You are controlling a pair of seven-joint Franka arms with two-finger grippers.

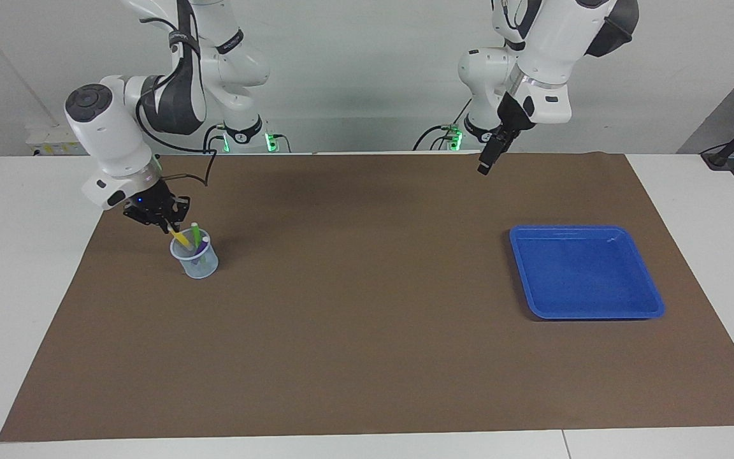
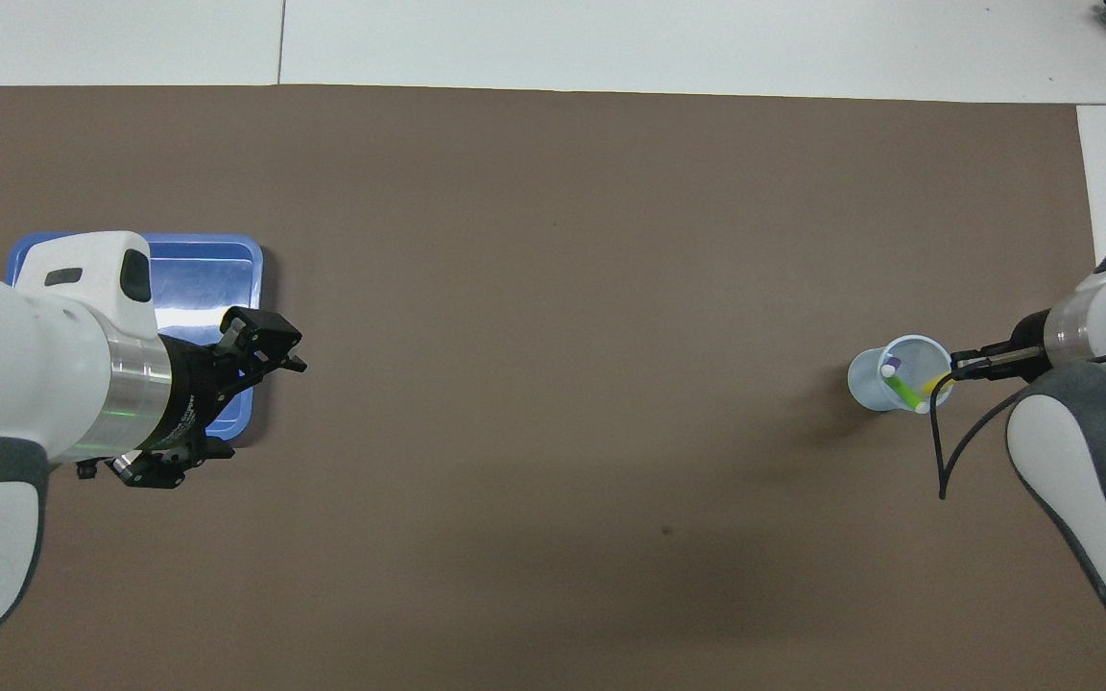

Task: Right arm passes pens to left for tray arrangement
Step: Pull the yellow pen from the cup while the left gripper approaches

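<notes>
Yellow pen [image 1: 179, 236] leans in cup [image 1: 196, 262], top toward robots.

Blue tray [image 1: 587, 273], pale blue cup [image 1: 196, 261], yellow [image 1: 179, 237], green [image 1: 196, 233], probably purple pens, brown mat [image 1: 367, 331].

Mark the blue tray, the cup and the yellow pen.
blue tray [image 1: 587, 313]: facing view, on the rim farthest from the robots.
cup [image 1: 201, 268]: facing view, on its translucent wall.
yellow pen [image 1: 180, 238]: facing view, on the barrel above the cup's rim.
</notes>
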